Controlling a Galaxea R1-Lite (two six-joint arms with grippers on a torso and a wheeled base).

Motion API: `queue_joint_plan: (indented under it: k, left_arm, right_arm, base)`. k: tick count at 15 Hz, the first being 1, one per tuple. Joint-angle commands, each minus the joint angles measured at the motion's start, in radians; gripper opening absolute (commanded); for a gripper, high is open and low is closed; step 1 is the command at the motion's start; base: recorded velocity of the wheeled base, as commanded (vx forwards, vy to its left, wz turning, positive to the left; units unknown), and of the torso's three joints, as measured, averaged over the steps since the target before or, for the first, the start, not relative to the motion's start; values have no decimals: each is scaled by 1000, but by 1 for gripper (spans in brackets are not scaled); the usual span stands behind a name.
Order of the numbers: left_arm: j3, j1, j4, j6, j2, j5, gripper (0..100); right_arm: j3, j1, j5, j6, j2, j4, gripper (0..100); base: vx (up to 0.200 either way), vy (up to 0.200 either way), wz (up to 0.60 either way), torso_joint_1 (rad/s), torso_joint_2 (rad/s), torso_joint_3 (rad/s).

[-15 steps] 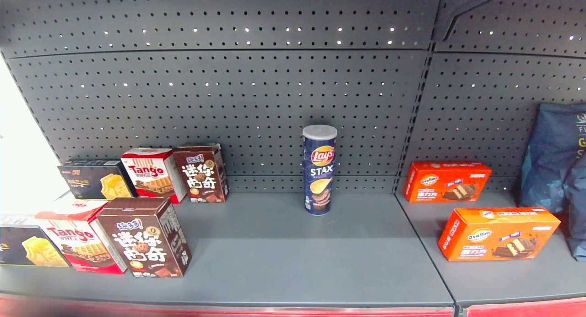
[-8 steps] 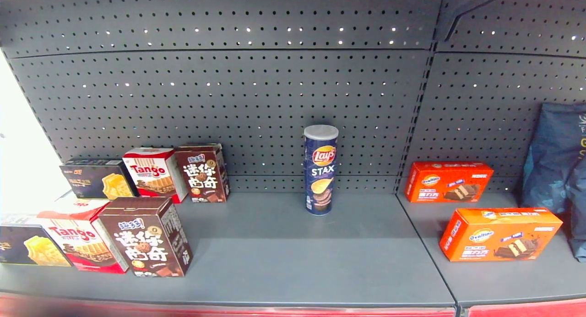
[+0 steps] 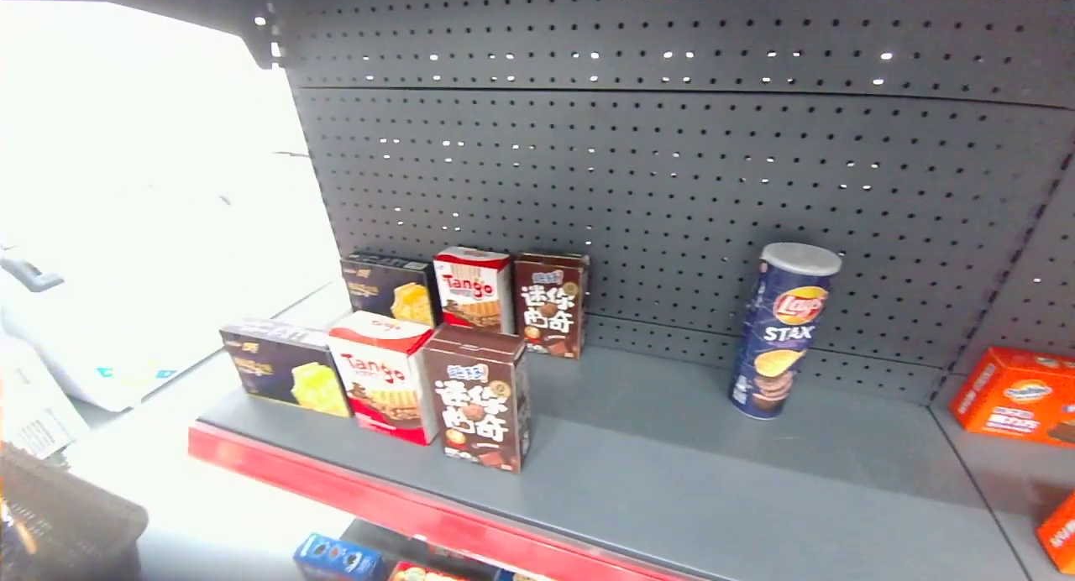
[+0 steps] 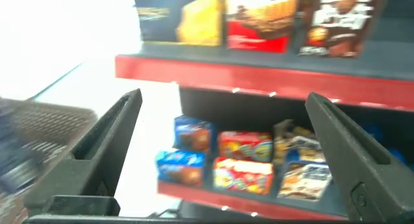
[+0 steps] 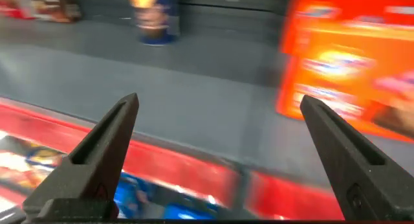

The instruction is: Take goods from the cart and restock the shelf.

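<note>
Reading left claw (image 4: 220, 153) as released, fingers spread wide, nothing between them; moving in front of the shelf's red front lip (image 4: 259, 78), facing snack packets (image 4: 246, 166) on the lower level. Same for right claw (image 5: 220, 159): released, empty, just short of the red lip, looking across the grey shelf (image 5: 194, 75) at an orange box (image 5: 349, 62). Seeing a dark mesh basket (image 3: 59, 514) low on the robot's left, contents too hidden to tell. Beyond the lip on the shelf (image 3: 672, 472), counting a front row of three upright boxes side by side: black-and-yellow box (image 3: 285, 367), red-and-white wafer box (image 3: 382, 375), brown cookie box (image 3: 477, 396). Behind them, near the back panel, a matching row in the same order: black-and-yellow (image 3: 390, 289), red-and-white (image 3: 473, 289), brown (image 3: 550, 306). Further right, well apart from both rows, a blue chips can (image 3: 783, 329) standing upright near the perforated back panel (image 3: 672, 186). On the next bay to the right, two orange boxes (image 3: 1012, 394), both cut off by the edge.
</note>
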Motion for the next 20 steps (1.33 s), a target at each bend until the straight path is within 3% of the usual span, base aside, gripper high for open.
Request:
queue_joint_plan:
  k: [1, 11, 18, 19, 20]
  left_arm:
    - [0, 0, -1, 0, 0, 0, 100]
    - [0, 0, -1, 0, 0, 1, 100]
    - [2, 0, -1, 1, 0, 7, 100]
    - [-4, 2, -1, 9, 0, 17, 100]
    - [-34, -3, 4, 43, 15, 10, 100]
  right_arm:
    - [0, 0, 0, 0, 0, -1, 100]
    - [0, 0, 2, 1, 0, -1, 100]
    - [0, 0, 0, 1, 0, -1, 100]
    - [0, 0, 0, 1, 0, -1, 100]
    - [0, 0, 0, 1, 0, -1, 100]
  base:
    - [0, 0, 600, 2, 7, -2]
    - [0, 0, 600, 3, 3, 3]
    - [0, 0, 0, 0, 0, 0]
    - [0, 0, 0, 0, 0, 0]
    - [0, 0, 0, 0, 0, 0]
